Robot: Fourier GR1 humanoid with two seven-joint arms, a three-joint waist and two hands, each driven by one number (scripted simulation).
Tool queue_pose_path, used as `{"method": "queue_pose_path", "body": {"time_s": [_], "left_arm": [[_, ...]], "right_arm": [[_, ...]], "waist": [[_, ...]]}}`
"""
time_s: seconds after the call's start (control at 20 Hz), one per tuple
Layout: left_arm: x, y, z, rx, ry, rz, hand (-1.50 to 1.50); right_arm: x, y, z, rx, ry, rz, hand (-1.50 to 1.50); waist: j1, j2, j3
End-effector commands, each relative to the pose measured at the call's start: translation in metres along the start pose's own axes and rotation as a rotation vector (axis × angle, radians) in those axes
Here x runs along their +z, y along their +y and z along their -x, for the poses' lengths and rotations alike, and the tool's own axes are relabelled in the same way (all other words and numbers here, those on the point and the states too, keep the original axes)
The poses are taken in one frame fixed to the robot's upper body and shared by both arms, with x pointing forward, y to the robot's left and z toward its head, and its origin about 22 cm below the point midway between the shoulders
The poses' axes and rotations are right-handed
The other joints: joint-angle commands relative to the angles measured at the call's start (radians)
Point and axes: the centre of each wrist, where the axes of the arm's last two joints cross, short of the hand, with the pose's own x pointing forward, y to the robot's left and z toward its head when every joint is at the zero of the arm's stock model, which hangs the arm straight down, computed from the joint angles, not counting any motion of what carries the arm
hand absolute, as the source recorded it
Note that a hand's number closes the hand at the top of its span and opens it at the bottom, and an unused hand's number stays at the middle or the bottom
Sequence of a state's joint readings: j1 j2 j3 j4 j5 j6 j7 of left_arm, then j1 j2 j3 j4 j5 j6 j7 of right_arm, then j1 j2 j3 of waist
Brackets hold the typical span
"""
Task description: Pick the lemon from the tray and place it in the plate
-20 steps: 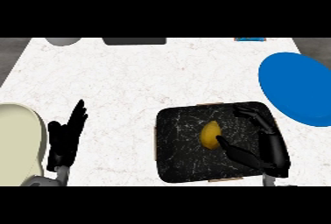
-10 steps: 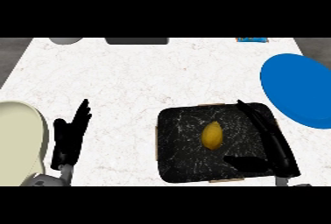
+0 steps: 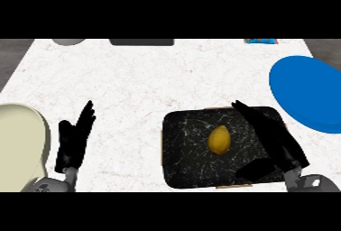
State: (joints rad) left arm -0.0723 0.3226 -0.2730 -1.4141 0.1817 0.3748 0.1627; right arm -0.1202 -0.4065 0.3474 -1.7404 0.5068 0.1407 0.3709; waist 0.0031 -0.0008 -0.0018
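A yellow lemon (image 3: 220, 139) lies near the middle of the black speckled tray (image 3: 186, 158) at the lower centre. My right hand (image 3: 276, 142) hovers over the tray's right side, open, fingers straight and pointing up-left, thumb low near the tray's front edge. It sits just right of the lemon with a small gap between them. The blue plate (image 3: 310, 92) lies at the right edge of the counter, beyond the tray. My left hand (image 3: 73, 142) rests open at the lower left, fingers up.
A cream-coloured plate (image 3: 20, 142) sits at the left edge beside my left hand. Along the counter's far edge are a grey round object (image 3: 68, 41), a dark flat object (image 3: 141, 42) and a small blue item (image 3: 261, 41).
My right hand has straightened from curled fingers near the lemon into a flat open pose and moved right, off the lemon. The lemon and left hand have stayed put.
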Motion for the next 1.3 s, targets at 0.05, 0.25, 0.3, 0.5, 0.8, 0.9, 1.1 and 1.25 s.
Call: {"method": "queue_pose_path", "body": {"time_s": [0.05,0.25,0.3,0.5,0.8,0.9,1.1,1.25], "left_arm": [[0.016,0.009,0.002,0.0,-0.011,-0.004,0.0],[0.004,0.0,-0.01,-0.005,-0.011,-0.001,0.0],[0.008,-0.012,0.011,0.009,0.0,0.003,0.0],[0.005,0.019,0.004,-0.011,-0.01,-0.012,0.0],[0.003,0.008,-0.004,-0.005,0.002,-0.021,0.0],[0.015,0.002,-0.008,0.008,0.006,0.006,0.0],[-0.006,0.018,0.004,0.021,0.011,-0.011,0.0],[-0.01,0.007,-0.005,0.012,-0.008,-0.015,0.0]], "right_arm": [[-0.023,-0.011,-0.019,0.05,0.082,-0.138,-1.5],[-0.015,-0.016,-0.025,0.073,0.105,-0.175,-1.5],[-0.022,0.005,-0.029,0.04,0.123,-0.171,-1.5],[-0.036,-0.001,-0.022,0.055,0.112,-0.182,-1.5],[-0.028,0.013,-0.033,0.066,0.116,-0.202,-1.5],[-0.035,0.027,-0.008,0.051,0.101,-0.205,-1.5],[-0.026,0.036,-0.004,0.046,0.114,-0.227,-1.5],[-0.044,0.041,-0.003,0.053,0.125,-0.211,-1.5]], "waist": [[0.011,0.0,0.002],[-0.003,0.0,0.002],[-0.002,0.001,0.002],[0.0,0.001,0.002],[-0.002,0.0,0.002],[0.0,0.0,0.002],[-0.004,0.001,0.002],[-0.002,0.001,0.002]]}}
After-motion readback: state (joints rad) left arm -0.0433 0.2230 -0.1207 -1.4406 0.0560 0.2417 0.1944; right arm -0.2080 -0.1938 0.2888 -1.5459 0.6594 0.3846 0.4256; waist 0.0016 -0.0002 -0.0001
